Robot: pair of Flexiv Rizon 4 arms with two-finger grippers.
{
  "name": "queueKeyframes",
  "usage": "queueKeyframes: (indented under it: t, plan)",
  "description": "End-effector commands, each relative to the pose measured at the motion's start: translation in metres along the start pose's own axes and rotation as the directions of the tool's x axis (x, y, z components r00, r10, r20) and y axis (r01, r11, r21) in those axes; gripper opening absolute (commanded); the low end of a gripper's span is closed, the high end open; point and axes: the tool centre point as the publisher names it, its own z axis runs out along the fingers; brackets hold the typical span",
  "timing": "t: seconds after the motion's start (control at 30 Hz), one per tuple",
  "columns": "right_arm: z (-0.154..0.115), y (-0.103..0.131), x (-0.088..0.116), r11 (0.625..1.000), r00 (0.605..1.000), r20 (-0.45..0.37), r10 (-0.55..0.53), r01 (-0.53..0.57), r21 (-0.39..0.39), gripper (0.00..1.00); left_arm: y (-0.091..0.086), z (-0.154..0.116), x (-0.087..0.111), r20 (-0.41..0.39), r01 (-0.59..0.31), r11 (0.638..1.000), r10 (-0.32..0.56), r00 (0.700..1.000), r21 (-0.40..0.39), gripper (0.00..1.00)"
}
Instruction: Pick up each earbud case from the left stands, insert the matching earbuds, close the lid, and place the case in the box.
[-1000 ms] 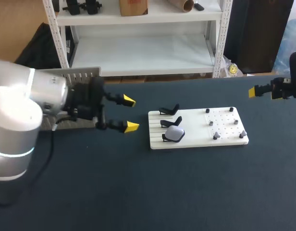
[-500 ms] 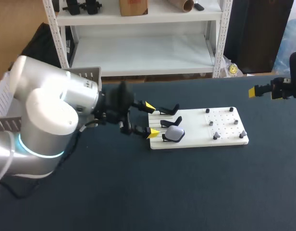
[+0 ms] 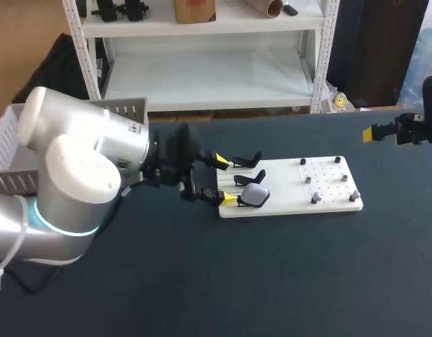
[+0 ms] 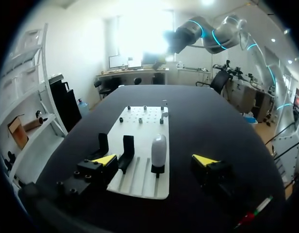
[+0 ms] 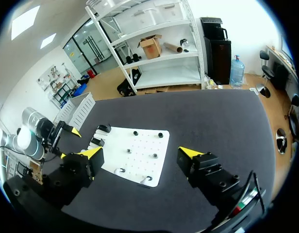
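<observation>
Earbud case sits at the left edge of the board, mid-frame; our left pincer, released, flanks it, seemingly without contact. Right pincer, released, hangs by the right edge of the worktop.

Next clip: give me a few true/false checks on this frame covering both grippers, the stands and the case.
1. The left gripper is shut on the earbud case. False: its fingers are open, and the case stands ahead between them, untouched.
2. Only one of the three stands holds a case. True.
3. The right gripper holds an earbud over the board. False: it is open and empty, well off to the side of the board.
4. The case sits on the stand nearest the robot's side of the table. True.
</observation>
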Motion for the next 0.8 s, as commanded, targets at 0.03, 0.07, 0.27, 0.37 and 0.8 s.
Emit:
queueKeyframes:
  t: [0.03,0.07,0.27,0.37,0.8]
  plan:
    - [0.000,-0.001,0.000,1.000,1.000,-0.001,-0.001,0.001,-0.003,1.00,-0.001,0.010,-0.001,-0.027,0.013,1.000,-0.014,1.000,-0.008,1.00]
    - [0.000,-0.001,0.000,1.000,1.000,-0.001,-0.001,0.001,-0.003,1.00,-0.002,0.011,-0.001,-0.031,0.011,1.000,-0.011,0.999,-0.003,1.00]
    - [0.000,-0.001,0.000,1.000,1.000,-0.001,-0.001,0.001,-0.003,1.00,-0.006,0.017,0.001,-0.033,0.038,0.999,-0.038,0.999,-0.009,1.00]
    - [0.000,-0.001,0.000,1.000,1.000,-0.001,-0.001,0.001,-0.003,1.00,-0.006,0.020,0.003,-0.033,0.049,0.999,-0.050,0.998,-0.015,0.96]
    - [0.000,-0.001,0.000,1.000,1.000,-0.001,-0.001,0.001,-0.003,1.00,0.000,0.034,0.012,-0.045,0.074,0.997,-0.075,0.996,-0.008,0.68]
